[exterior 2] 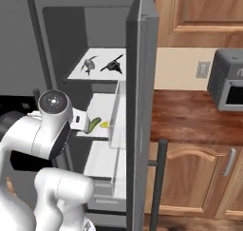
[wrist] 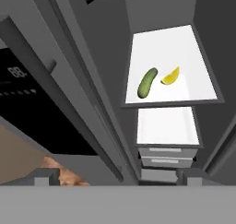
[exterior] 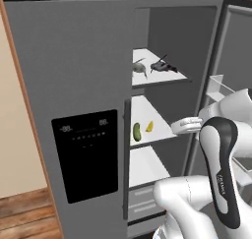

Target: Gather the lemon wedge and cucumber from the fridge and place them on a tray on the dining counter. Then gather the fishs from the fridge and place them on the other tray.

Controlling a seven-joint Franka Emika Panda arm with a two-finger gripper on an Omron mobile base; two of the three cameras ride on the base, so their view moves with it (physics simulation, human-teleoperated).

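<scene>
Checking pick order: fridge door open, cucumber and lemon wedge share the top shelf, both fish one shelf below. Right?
Shelves are swapped. In the left base view the cucumber and lemon wedge lie on the middle shelf, and the two fish lie on the shelf above. The fridge door is open, as stated.

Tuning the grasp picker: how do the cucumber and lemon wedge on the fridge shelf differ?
Colour: the cucumber is dark green, the lemon wedge yellow. Shape: the cucumber is a long, rounded cylinder; the lemon wedge is short and pointed. Size: the cucumber looks clearly longer. Shared: both lie flat, side by side but apart, on the same white middle shelf, untouched.
</scene>
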